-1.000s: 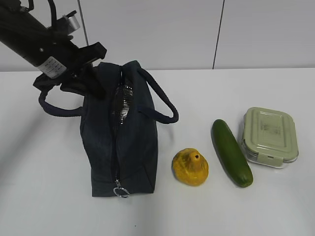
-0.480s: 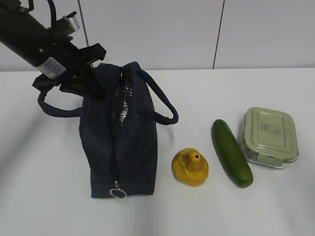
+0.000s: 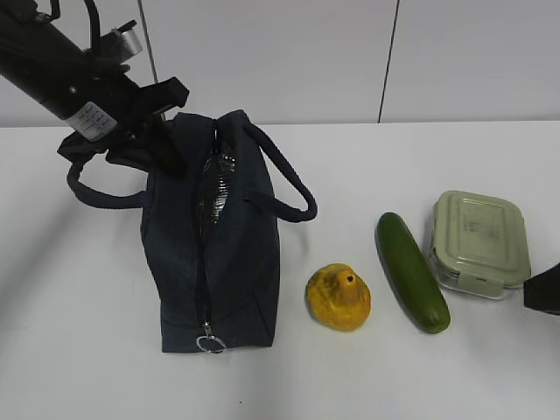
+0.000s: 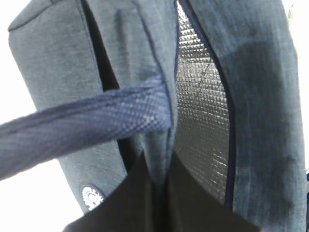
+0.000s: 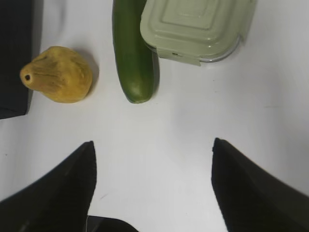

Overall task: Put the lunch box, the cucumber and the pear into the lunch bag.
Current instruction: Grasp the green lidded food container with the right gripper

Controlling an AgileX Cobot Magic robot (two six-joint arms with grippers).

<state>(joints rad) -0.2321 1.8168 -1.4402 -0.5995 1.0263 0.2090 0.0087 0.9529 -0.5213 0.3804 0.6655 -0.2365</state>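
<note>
L hand (image 3: 144,131) at lunch bag (image 3: 236,262) rear; pear (image 3: 339,297) beside.

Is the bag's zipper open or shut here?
Partly open. The bag gapes at its far end, showing silver lining; toward the ring pull the slit looks narrow.

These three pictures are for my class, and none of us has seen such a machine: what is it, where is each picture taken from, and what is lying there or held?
It is a two-armed robot at a white table. One camera looks down on the table at a slant; the other two ride on the wrists. The left gripper is shut on the lunch bag, pinching the fabric at its far end, where the silver lining shows. The right gripper is open and empty, hovering above the table. Beyond it lie the pear, the cucumber and the lunch box; none is in the bag yet.
</note>
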